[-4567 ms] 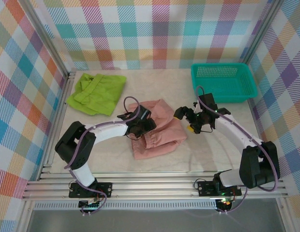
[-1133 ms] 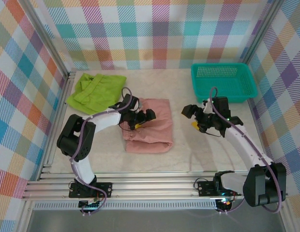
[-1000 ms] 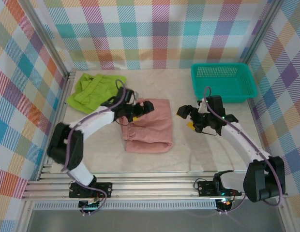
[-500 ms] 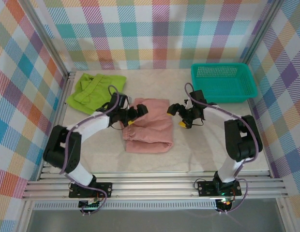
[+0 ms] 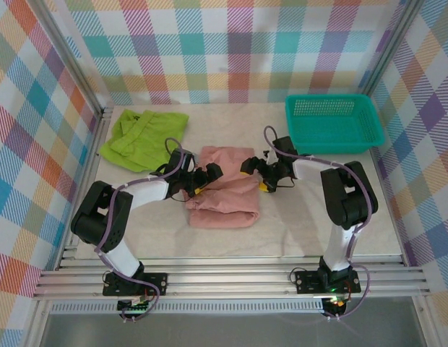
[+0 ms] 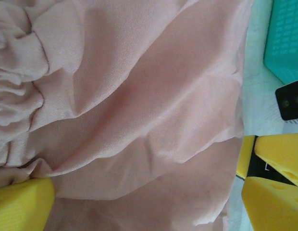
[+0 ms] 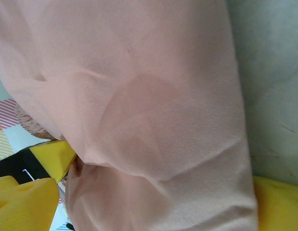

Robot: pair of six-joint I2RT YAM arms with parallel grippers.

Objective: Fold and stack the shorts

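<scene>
Pink shorts (image 5: pixel 222 196), mid-surface (image 5: pixel 303 210), green shorts (image 5: pixel 143 136) apart at far left: light, limp fabric, probably best pinched at its side edges, where left gripper (image 5: pixel 207 178) and right gripper (image 5: pixel 254 175) stand spread.

- the pink shorts (image 5: pixel 222 196), spread wide and lumpy before, now lie folded into a narrower block;
- the left gripper (image 5: pixel 204 181) still sits at the cloth's left side;
- the right gripper (image 5: pixel 254 176), earlier well apart to the right, now reaches the shorts' far right edge
</scene>
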